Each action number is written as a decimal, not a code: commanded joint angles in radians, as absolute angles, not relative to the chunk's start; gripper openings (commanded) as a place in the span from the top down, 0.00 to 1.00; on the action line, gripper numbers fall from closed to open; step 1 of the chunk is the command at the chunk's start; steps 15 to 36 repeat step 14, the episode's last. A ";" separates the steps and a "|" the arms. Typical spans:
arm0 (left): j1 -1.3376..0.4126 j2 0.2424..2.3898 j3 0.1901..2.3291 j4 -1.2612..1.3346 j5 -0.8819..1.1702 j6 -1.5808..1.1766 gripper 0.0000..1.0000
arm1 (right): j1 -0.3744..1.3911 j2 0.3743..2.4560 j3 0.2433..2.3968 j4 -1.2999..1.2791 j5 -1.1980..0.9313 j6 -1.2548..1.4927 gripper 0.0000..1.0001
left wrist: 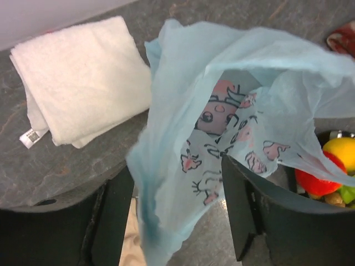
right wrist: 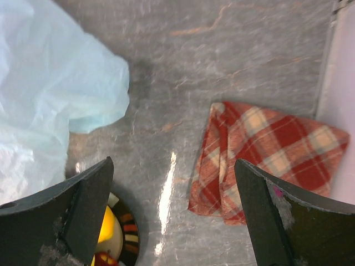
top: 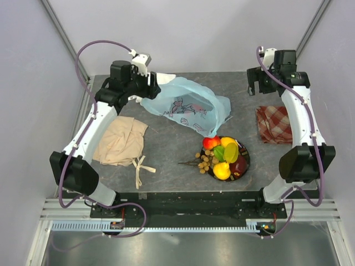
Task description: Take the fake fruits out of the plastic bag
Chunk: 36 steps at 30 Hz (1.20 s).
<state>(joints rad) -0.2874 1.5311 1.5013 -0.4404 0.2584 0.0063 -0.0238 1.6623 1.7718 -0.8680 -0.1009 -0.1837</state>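
- Top external view: the bag [top: 188,105] is seen lying on the bench [top: 166,152], its long axis running from far left to near right.
- Its near-right end is pointed at the plate [top: 247,159] and just touches the pile there; its far-left end is lifted at the left jaws.
- The fruits [top: 224,157] are heaped on the plate, near the middle of the bench and outside the bag, apart from a thin bag edge draped over the red one in the left wrist view.
- The berry cluster [top: 204,161] is laid at the left of the pile, its stem pointing left.
- The left jaws are seen standing wide apart, a hanging fold of the bag between them and not pinched.
- The right jaws are held wide with nothing between them, above bare bench at the far right.
- A white cloth [left wrist: 83,77] lies folded just beyond the bag's far-left end.
- A beige cloth [top: 119,141] is spread at the left, a plaid cloth [top: 274,124] at the right, both apart from the bag.
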 commanded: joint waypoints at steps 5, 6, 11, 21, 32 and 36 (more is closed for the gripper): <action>-0.285 1.483 1.661 -0.411 0.118 0.101 0.17 | -0.020 1.560 1.799 -0.787 -0.032 -0.071 0.02; -0.285 1.470 1.670 -0.413 0.109 0.109 0.17 | -0.020 1.549 1.798 -0.784 -0.029 -0.068 0.02; -0.285 1.366 1.664 -0.428 0.100 0.135 0.07 | -0.018 1.511 1.767 -0.752 -0.023 -0.071 0.02; -0.285 1.316 1.649 -0.452 0.091 0.112 0.01 | -0.017 1.494 1.758 -0.750 -0.038 -0.067 0.02; -0.285 1.316 1.649 -0.452 0.091 0.112 0.01 | -0.017 1.494 1.758 -0.750 -0.038 -0.067 0.02; -0.285 1.316 1.649 -0.452 0.091 0.112 0.01 | -0.017 1.494 1.758 -0.750 -0.038 -0.067 0.02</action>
